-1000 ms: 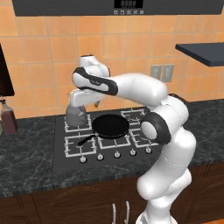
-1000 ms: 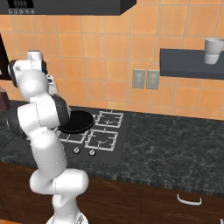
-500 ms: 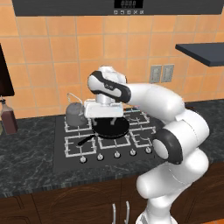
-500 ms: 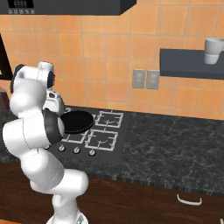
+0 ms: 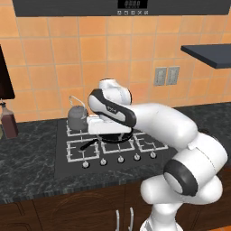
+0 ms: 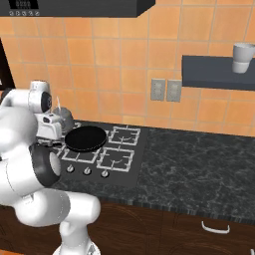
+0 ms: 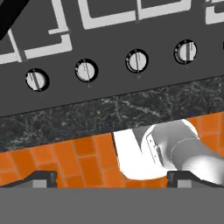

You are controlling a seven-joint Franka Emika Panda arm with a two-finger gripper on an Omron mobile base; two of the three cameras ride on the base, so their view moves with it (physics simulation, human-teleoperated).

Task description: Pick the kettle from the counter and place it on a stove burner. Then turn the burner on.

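kettle sat on the back-left stove burner, so placing looked done. tool spread wide, holding nothing, looking at the knobs by the bench edge. burner not yet on, apparently.

A glossy white arm of rounded, bulbous segments joined by dark grey-black bands, ending in a boxy white hand.
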